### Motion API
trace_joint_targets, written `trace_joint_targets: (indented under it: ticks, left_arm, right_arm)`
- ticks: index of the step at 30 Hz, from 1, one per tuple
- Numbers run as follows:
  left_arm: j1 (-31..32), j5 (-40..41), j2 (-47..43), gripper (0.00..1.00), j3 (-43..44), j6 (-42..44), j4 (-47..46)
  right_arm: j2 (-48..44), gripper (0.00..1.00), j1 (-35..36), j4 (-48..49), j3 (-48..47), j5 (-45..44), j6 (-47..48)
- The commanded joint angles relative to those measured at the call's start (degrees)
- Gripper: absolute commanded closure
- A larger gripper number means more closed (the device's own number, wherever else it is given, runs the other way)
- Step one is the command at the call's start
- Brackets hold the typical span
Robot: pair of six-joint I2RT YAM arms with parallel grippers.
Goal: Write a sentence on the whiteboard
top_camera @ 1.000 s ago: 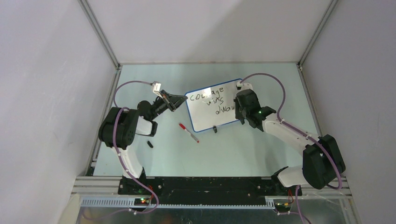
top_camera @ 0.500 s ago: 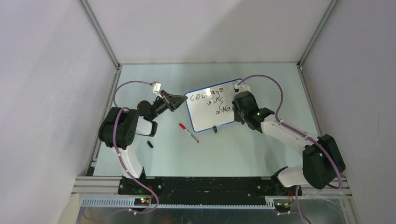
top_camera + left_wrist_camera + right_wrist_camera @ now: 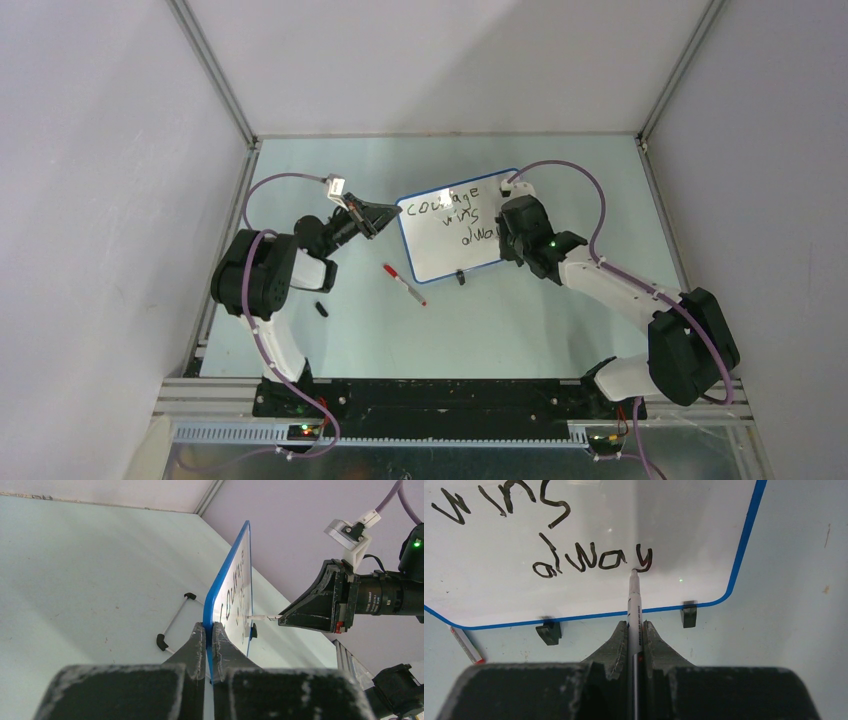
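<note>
The right gripper (image 3: 634,626) has edged slightly left, clamped on the marker (image 3: 634,600), whose tip touches the final "y" of the sentence (image 3: 589,562); the left gripper (image 3: 209,627) stays pinched tight on the rim of the whiteboard (image 3: 440,262), propped on the table (image 3: 580,180). Bare board remains beyond the "y" before the blue edge.

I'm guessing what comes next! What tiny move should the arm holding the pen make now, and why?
Probably lift the marker tip and shift it slightly right to start an "s". The right gripper is shut on it, with the tip at the tail of the "y". The sentence ends "alway", with bare whiteboard beside it.
</note>
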State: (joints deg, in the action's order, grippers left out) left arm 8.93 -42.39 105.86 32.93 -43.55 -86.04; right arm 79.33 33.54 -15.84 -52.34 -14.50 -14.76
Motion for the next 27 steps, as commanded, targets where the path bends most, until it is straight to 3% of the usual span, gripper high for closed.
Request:
trace_joint_targets:
  ticks: [1,11,27]
  left_arm:
    - [-0.22,-1.12,-1.01,1.00,-0.67,2.68,-1.68]
    - [-0.23,-1.20,-0.93,1.00,-0.58,2.64,-1.68]
    - [-0.18,-1.20,-0.92,1.00,-0.61,2.68,-1.68]
  right_arm:
    - [-1.80,1.00,0.28,1.31,-0.57,0.22,-0.15]
    - [-8.96,1.00,-1.25,0.12,-0.57,-0.99,0.50]
    - [-5.20,1.00,-4.07,3.02,-0.57,-0.18,-0.07]
